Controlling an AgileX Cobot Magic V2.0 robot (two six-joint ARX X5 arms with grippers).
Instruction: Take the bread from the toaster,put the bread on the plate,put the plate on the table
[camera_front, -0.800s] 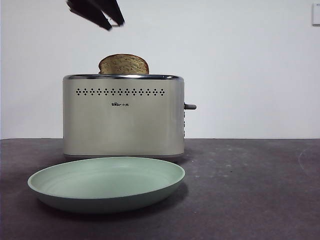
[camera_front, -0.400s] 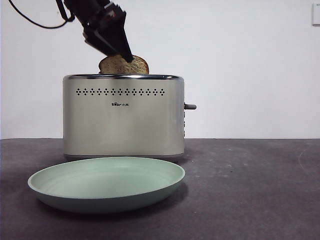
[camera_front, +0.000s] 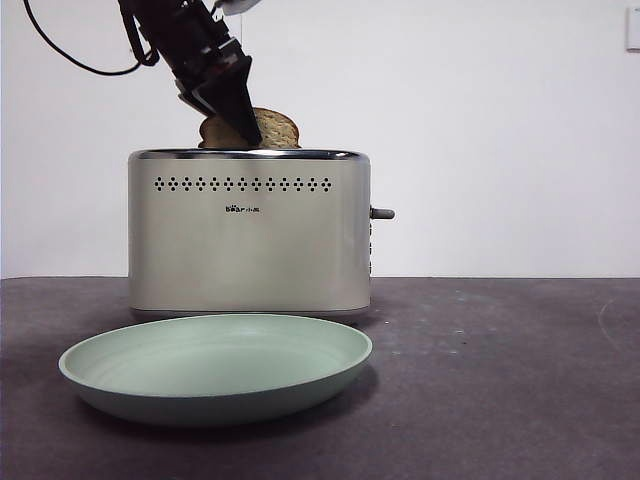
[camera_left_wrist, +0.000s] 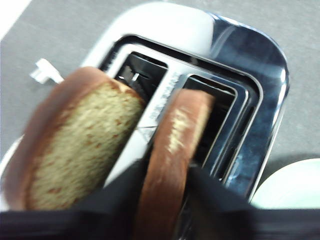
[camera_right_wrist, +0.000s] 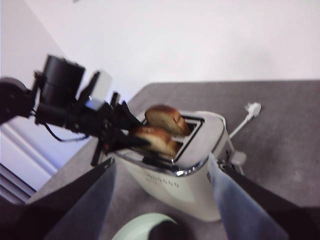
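The cream toaster (camera_front: 248, 240) stands on the dark table (camera_front: 500, 380) with two slices poking out of its slots. My left gripper (camera_front: 240, 125) comes down from the upper left, and its jaws press both faces of the bread (camera_left_wrist: 170, 150), which still sits in its slot. The other slice (camera_left_wrist: 80, 145) stands in the neighbouring slot, untouched. In front of the toaster lies the pale green plate (camera_front: 215, 400) with nothing on it. High above and off to one side, my right gripper (camera_right_wrist: 160, 160) hangs open and looks down on the toaster (camera_right_wrist: 175, 190) and the left gripper (camera_right_wrist: 120, 132).
The toaster's grey lever (camera_front: 382, 213) sticks out on its right side. A white plug and cord (camera_right_wrist: 251, 109) lie on the table behind the toaster. A white wall closes off the back.
My left gripper dropped from above the toaster down onto the slice and now straddles it. The toaster shifted a hair to the right.
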